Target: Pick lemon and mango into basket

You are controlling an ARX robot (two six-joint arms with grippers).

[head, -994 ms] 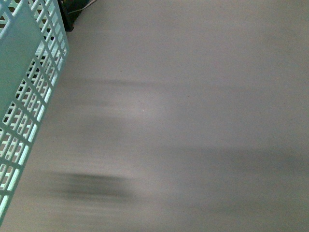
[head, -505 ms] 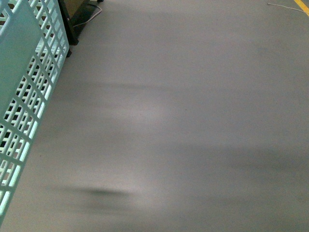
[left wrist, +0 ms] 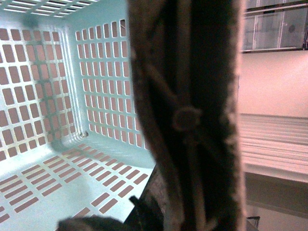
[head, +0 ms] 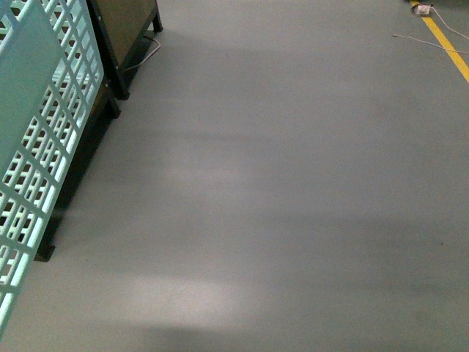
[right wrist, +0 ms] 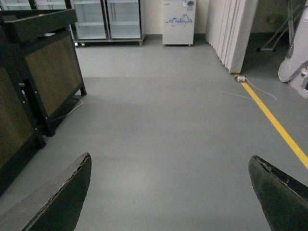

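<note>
The mint-teal basket (head: 37,147) hangs at the far left of the front view, its slotted side facing me. In the left wrist view its inside (left wrist: 72,159) shows with nothing lying in the visible part. The brown handle (left wrist: 192,115) fills the middle of that view, and my left gripper is shut on it; its fingers are hidden by the handle. My right gripper (right wrist: 171,192) is open and holds nothing, its two dark fingertips (right wrist: 62,197) wide apart above bare grey floor. No lemon or mango is in view.
A dark wooden stand (head: 124,44) on black legs sits at the left, also in the right wrist view (right wrist: 38,82). Glass-door cabinets (right wrist: 108,19) and a white unit (right wrist: 179,21) line the far wall. A yellow floor line (right wrist: 276,122) and a cable (head: 421,40) lie at the right.
The front view has swung: the blur has gone, the wooden stand has come into sight at the left and the yellow line at the top right. The basket stays at the left edge.
</note>
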